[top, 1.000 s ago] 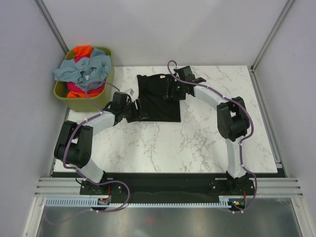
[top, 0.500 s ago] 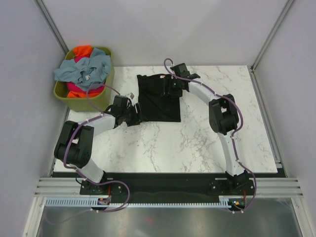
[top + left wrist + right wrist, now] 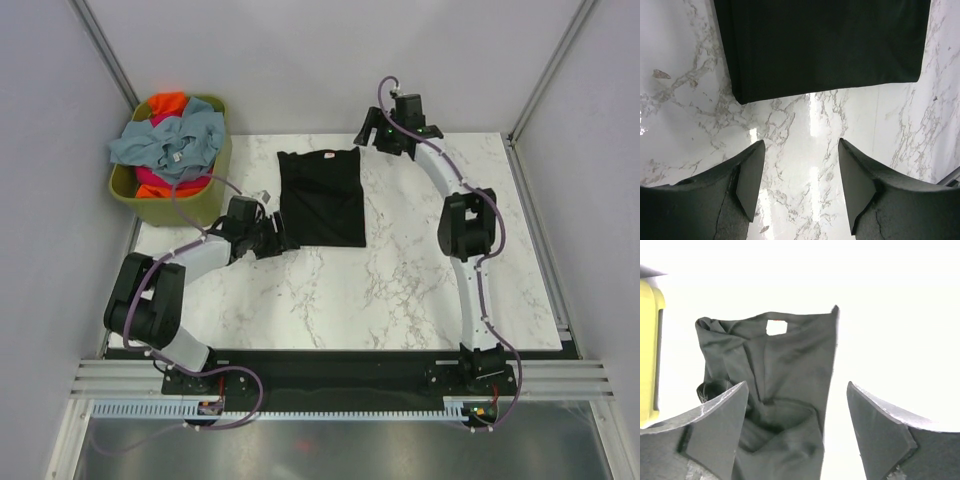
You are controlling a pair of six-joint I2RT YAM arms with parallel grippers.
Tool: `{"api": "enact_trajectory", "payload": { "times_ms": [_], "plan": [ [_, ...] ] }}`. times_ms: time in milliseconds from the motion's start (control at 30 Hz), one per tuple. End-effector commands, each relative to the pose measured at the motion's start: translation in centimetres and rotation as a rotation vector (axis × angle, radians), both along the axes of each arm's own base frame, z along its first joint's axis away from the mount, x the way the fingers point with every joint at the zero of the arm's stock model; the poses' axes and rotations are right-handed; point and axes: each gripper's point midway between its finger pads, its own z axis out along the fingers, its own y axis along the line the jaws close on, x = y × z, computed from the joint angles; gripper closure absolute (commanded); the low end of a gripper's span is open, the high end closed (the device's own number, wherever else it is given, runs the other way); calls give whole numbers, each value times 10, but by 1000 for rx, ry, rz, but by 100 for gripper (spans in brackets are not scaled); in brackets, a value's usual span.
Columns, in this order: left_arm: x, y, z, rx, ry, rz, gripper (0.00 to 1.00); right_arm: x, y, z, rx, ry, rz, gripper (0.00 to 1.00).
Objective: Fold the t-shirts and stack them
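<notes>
The black t-shirt (image 3: 320, 197) lies folded into a narrow rectangle at the far middle of the marble table. Its near edge shows in the left wrist view (image 3: 820, 45). In the right wrist view (image 3: 785, 385) it looks rumpled, with its white tag (image 3: 776, 327) at the far end. My left gripper (image 3: 277, 240) is open and empty just off the shirt's near-left corner, low over the table (image 3: 800, 185). My right gripper (image 3: 372, 133) is open and empty, raised beyond the shirt's far-right corner (image 3: 797, 430). Grey-blue (image 3: 175, 140), orange (image 3: 167, 102) and pink (image 3: 160, 180) t-shirts are heaped in the basket.
The olive-green basket (image 3: 215, 185) stands at the table's far-left corner, close to my left arm; its edge shows in the right wrist view (image 3: 647, 350). Grey walls enclose the table on three sides. Bare marble (image 3: 400, 290) lies in front of and right of the shirt.
My right gripper has come off the black shirt and swung up and back to the far right. My left gripper has drawn back off the shirt's near-left corner. The shirt now lies flat.
</notes>
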Motion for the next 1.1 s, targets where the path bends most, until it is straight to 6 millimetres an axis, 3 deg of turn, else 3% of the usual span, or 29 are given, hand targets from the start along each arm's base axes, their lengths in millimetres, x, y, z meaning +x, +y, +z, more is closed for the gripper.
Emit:
{"api": "enact_trajectory", "payload": {
  "times_ms": [0,33,67,100,133,167,200,233,267,300,333,400,433,533,600,700,733,867,900,933,967,1000,1033,1067],
  "plan": [
    [6,7,18,22,-60,45,32,-24,9,99,53,-175,58,11],
    [5,10,20,33,-65,55,31,-41,3,64,31,-86,51,10],
    [5,12,20,43,-66,64,30,-56,0,88,46,-109,51,9],
    [5,16,19,54,-65,85,29,-69,-2,81,49,-77,57,9],
    [5,17,19,55,-65,92,29,-95,-6,39,36,34,60,9],
    [4,17,18,51,-58,101,28,-110,-6,48,64,35,59,9],
    [4,19,16,56,-56,111,28,-141,-7,10,71,140,84,10],
    [5,19,15,56,-51,115,28,-155,-7,1,81,170,85,10],
    [5,20,13,56,-50,121,28,-166,-8,9,95,150,91,10],
    [6,22,11,63,-52,129,28,-181,-5,-1,98,179,99,11],
    [6,23,10,67,-51,136,28,-206,-6,-26,90,245,110,11],
    [9,24,7,70,-52,144,28,-224,-2,-28,94,239,126,13],
    [11,25,5,73,-50,148,28,-239,-4,-43,86,275,129,13],
    [17,22,7,53,-54,144,29,-253,1,-53,85,293,151,17],
    [20,17,9,34,-57,132,30,-256,6,-52,83,287,165,22],
    [21,12,8,20,-53,117,31,-250,25,-36,69,233,221,29],
    [21,12,7,20,-52,115,32,-239,33,-20,70,187,234,31],
    [8,9,1,16,-32,98,33,-220,61,-11,56,168,276,35],
    [1,9,0,12,-25,90,33,-209,72,3,65,132,287,36],
    [-3,8,0,4,-22,84,33,-204,76,-13,55,162,285,38],
    [-10,4,2,-22,-10,73,34,-198,82,-15,58,163,285,44],
    [-18,2,1,-42,6,65,34,-185,91,-3,71,130,292,49],
    [-22,-1,15,-71,-12,52,34,-180,96,-25,64,173,294,54],
    [-29,-6,24,-106,-8,28,35,-174,100,-29,72,186,296,64]
  ]
}}
